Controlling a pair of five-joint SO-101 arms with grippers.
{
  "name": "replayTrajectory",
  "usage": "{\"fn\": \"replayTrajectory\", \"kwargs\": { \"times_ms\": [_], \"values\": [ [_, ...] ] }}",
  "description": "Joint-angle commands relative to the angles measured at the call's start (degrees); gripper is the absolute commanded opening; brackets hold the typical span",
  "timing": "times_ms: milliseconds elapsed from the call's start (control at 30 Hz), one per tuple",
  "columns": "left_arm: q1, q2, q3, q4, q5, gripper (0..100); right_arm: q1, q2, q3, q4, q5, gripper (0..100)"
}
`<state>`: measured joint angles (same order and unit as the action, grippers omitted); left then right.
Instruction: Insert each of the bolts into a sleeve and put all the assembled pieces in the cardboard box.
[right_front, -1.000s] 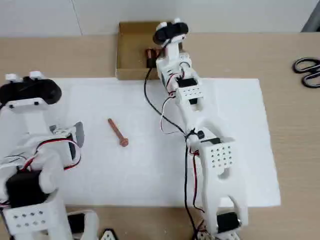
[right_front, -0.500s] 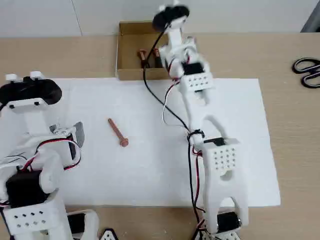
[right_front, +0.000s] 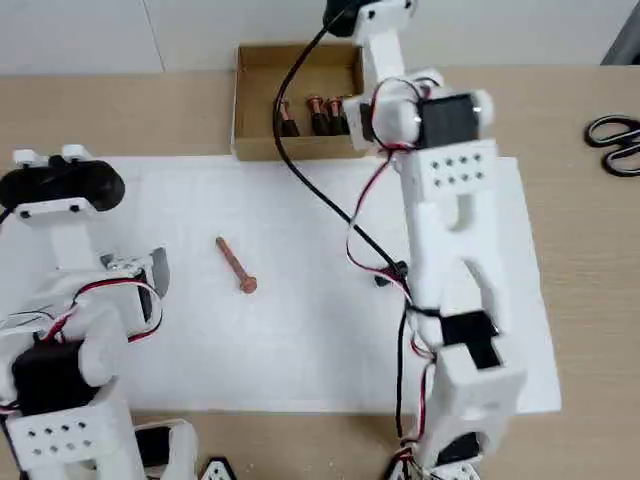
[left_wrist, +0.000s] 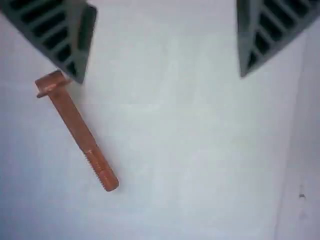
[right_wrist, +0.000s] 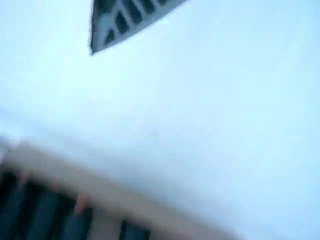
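A single copper bolt (right_front: 237, 265) lies loose on the white sheet, shown close up in the left wrist view as bolt (left_wrist: 76, 135). My left gripper (right_front: 153, 270) hangs open just left of it; in its own view the gripper (left_wrist: 162, 70) has one finger beside the bolt's head. Four assembled pieces (right_front: 315, 115) lie side by side in the cardboard box (right_front: 247, 100). My right gripper (right_front: 352, 118) is held up by the box's right end, open and empty. One of its fingers (right_wrist: 127, 20) shows against a pale blurred background.
The white sheet (right_front: 300, 340) covers the middle of the wooden table. Black scissors (right_front: 615, 142) lie at the far right edge. The right arm's body stretches over the sheet's right half, with a black cable looping across it.
The right arm has lifted and swung right, away from the box interior, leaving another assembled piece inside. The left arm and the loose bolt have stayed put.
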<state>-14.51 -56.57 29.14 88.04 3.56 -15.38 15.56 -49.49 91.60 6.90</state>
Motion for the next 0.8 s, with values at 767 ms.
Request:
{"fn": "replayTrajectory", "kwargs": {
  "times_ms": [767],
  "values": [
    [-0.3, -0.4, -0.2, 0.3, -0.1, 19, 5.8, -55.8, 76.1, -7.3, 0.8, 27.8]
  ]
}}
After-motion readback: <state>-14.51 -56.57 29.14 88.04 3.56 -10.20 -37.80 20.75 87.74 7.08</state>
